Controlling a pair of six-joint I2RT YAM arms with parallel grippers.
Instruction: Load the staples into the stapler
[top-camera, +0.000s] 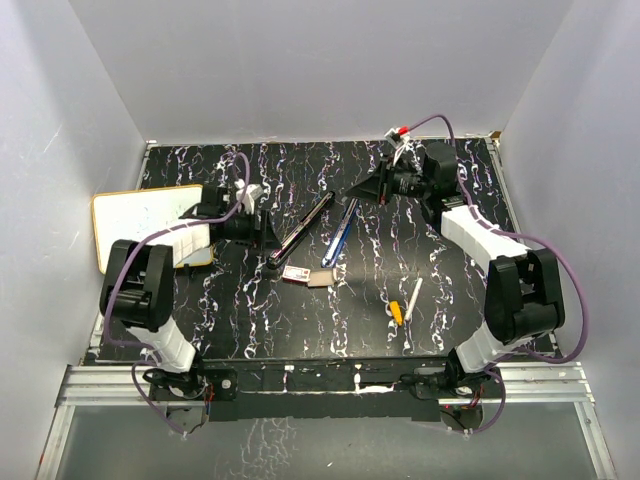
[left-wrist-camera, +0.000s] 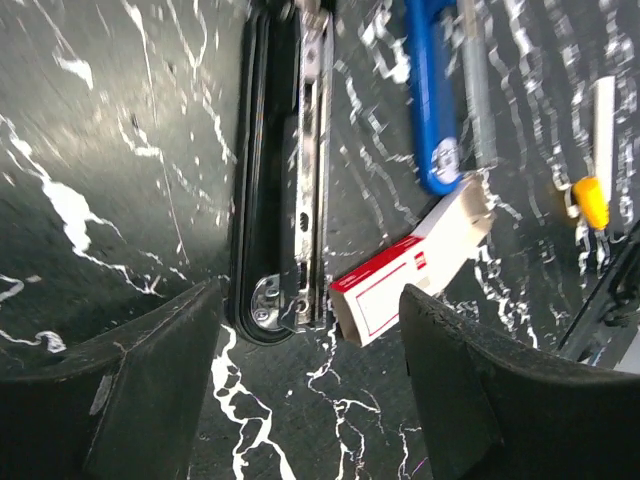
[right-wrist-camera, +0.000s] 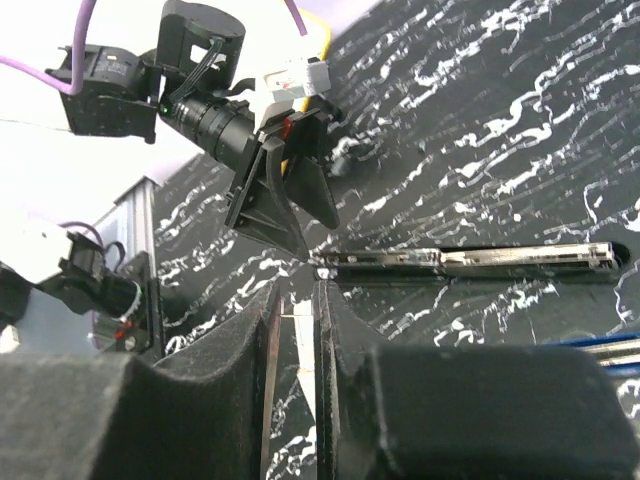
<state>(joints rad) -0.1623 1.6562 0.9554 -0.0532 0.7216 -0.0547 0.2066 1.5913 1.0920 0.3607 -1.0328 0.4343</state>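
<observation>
A black stapler (top-camera: 300, 232) (left-wrist-camera: 295, 170) lies folded open on the dark marbled table, its metal channel facing up. The staples (top-camera: 305, 277) (left-wrist-camera: 410, 275), a small red-and-white box with the tan tray poking out, lie just beside the stapler's near end. My left gripper (top-camera: 262, 235) (left-wrist-camera: 315, 400) hovers low over that end and the box; it is open and holds nothing. My right gripper (top-camera: 372, 186) (right-wrist-camera: 297, 300) hangs at the back right, above the stapler's far end (right-wrist-camera: 470, 260). Its jaws are closed to a thin slit with something thin between them.
A blue stapler (top-camera: 340, 230) (left-wrist-camera: 432, 100) lies alongside the black one. A white pen and a separate yellow object rest to the right. A whiteboard (top-camera: 140, 215) sits at the left edge. White walls enclose the table.
</observation>
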